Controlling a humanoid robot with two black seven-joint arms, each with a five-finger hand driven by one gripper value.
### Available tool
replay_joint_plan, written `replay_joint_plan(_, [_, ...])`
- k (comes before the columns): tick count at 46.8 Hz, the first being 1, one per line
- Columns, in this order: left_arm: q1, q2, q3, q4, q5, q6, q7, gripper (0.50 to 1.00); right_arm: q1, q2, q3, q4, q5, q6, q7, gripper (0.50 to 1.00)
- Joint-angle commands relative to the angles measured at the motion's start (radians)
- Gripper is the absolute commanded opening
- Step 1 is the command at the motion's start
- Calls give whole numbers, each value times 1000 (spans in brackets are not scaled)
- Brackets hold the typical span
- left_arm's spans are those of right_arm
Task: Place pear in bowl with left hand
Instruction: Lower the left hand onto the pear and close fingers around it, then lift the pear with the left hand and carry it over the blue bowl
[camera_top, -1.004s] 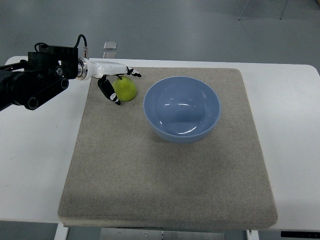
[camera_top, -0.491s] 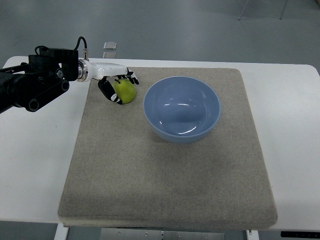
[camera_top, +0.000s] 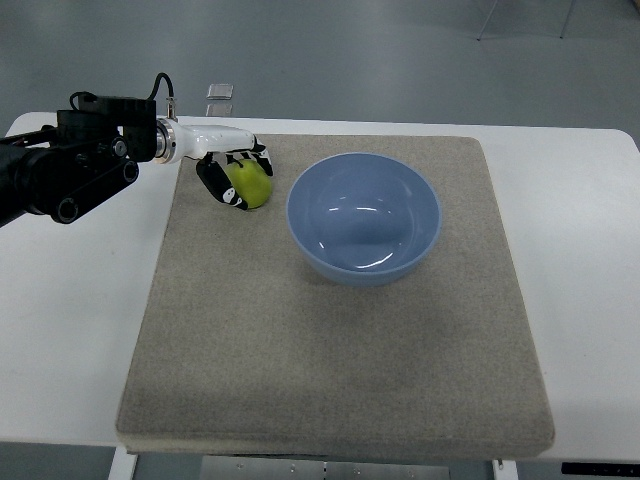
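Note:
A green pear (camera_top: 252, 186) lies on the grey mat (camera_top: 330, 330), near its back left corner. My left hand (camera_top: 238, 172) reaches in from the left edge and is shut on the pear, with black-tipped fingers curled over its top and the thumb under its near side. Just to the right of the pear stands a light blue bowl (camera_top: 364, 217), with nothing inside it. The right arm does not show.
The mat covers most of a white table (camera_top: 70, 320). A small clear object (camera_top: 221, 91) lies just beyond the table's back edge. My left arm's black forearm (camera_top: 60, 165) hangs over the table's left rear corner.
The fingers of my left hand have curled down over the pear, from spread around it to closed on it. The pear and bowl have stayed in place.

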Motion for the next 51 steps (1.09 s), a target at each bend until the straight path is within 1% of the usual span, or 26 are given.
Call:
replay_joint_plan(1, [-5, 0, -11, -2, -14, 0, -1, 500, 0, 0, 0, 0, 0, 0, 0, 924])
replay_joint_plan(13, [-17, -2, -25, -8, -31, 2, -1, 500, 0, 0, 0, 0, 0, 0, 0, 924])
replay_joint_plan(23, [-62, -2, -60, -25, -74, 2, -2, 500, 0, 0, 0, 0, 0, 0, 0, 924])
replay_joint_plan(39, [-97, 9, -136, -127, -111, -12, -2, 500, 0, 0, 0, 0, 0, 0, 0, 924])
replay_joint_plan(51, [-109, 18, -149, -247, -143, -15, -1, 500, 0, 0, 0, 0, 0, 0, 0, 924])
